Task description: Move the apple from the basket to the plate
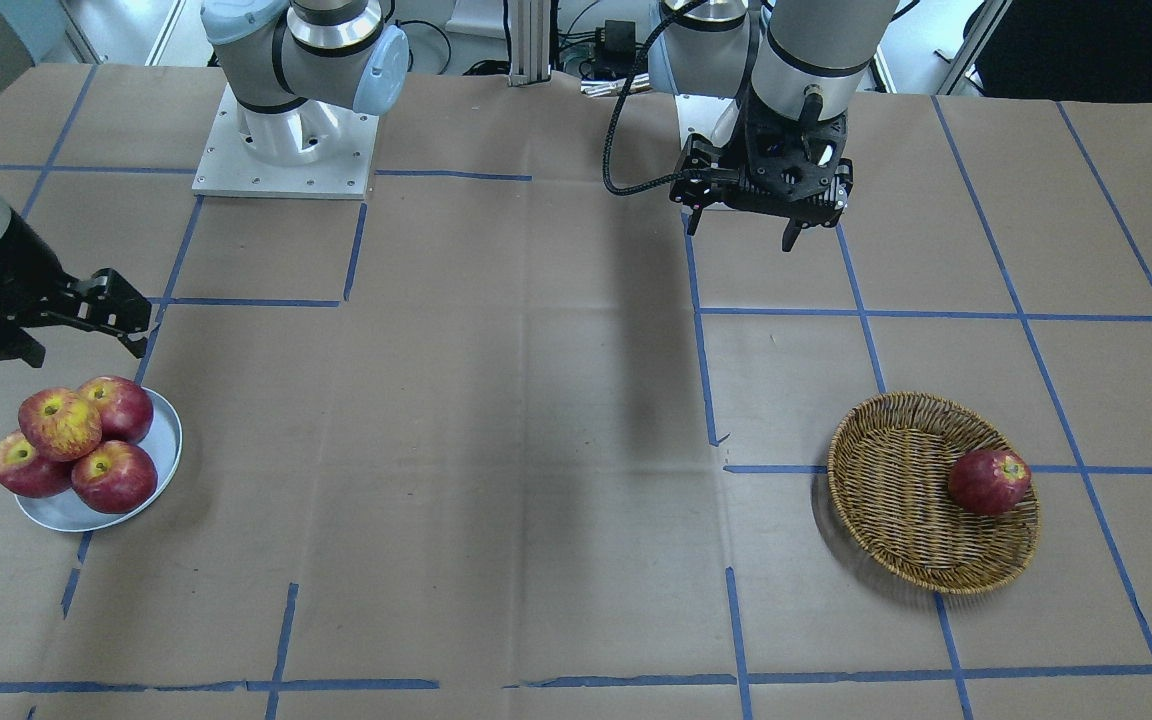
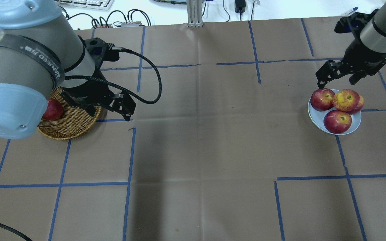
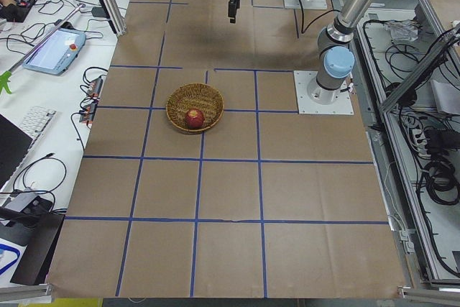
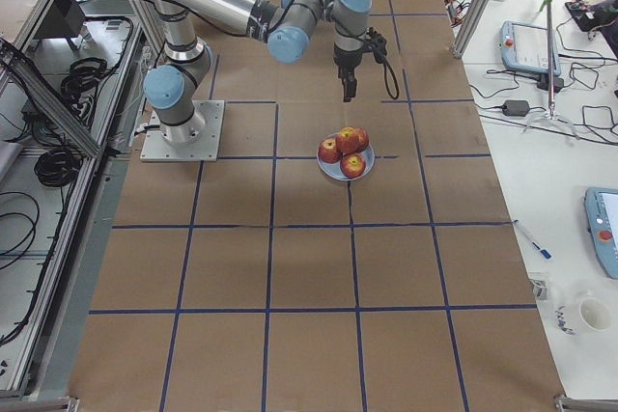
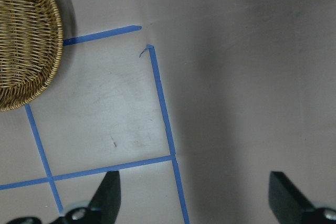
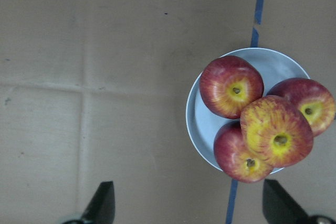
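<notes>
three deep-red apples (image 6: 231, 86) lie on the plate (image 6: 273, 66) with the apple (image 6: 275, 137) perched on top, while my right gripper (image 2: 336, 77) hangs wide open and empty nearby.

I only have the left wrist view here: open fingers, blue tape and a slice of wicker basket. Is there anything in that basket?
Observer: Yes, one dark red apple lies in the basket, close to its rim.
Operator: So where is the streaked apple?
Observer: The streaked apple is on the plate, perched on three deep-red apples.
Operator: Is the right gripper holding anything?
Observer: No. The right gripper is open and empty, hovering near the plate.
</notes>
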You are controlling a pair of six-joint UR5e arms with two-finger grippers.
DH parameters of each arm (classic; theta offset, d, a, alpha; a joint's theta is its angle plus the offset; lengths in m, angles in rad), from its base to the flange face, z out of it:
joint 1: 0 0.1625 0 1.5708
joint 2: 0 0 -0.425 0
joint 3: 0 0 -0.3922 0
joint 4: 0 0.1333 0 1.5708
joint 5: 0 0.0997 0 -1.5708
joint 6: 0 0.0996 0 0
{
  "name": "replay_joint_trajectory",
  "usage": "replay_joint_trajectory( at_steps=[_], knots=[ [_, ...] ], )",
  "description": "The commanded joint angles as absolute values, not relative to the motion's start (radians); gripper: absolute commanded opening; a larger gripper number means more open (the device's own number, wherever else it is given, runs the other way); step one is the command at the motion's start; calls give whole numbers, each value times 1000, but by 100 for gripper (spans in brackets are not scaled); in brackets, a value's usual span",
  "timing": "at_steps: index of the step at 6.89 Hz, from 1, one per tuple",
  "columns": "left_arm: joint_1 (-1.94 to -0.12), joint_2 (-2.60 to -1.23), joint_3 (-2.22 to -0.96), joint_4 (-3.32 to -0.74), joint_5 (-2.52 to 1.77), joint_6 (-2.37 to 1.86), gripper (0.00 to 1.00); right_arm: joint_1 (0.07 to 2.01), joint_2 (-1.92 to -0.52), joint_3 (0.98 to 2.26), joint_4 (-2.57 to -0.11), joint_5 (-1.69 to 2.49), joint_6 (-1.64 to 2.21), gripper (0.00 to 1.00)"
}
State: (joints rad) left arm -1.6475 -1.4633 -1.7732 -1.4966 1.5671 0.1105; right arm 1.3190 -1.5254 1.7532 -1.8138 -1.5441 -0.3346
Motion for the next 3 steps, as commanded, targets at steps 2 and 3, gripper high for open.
replay_joint_trajectory(
  at_steps=[2, 3],
  knots=[
    [-1647, -1463, -1773, -1496, 1563, 112, 99, 1497, -1588, 1740, -1706, -1545, -103, 100],
    [-1647, -1465, -1773, -1496, 1565, 112, 99, 1508, -1630, 1740, -1671, -1552, -77, 100]
  ],
)
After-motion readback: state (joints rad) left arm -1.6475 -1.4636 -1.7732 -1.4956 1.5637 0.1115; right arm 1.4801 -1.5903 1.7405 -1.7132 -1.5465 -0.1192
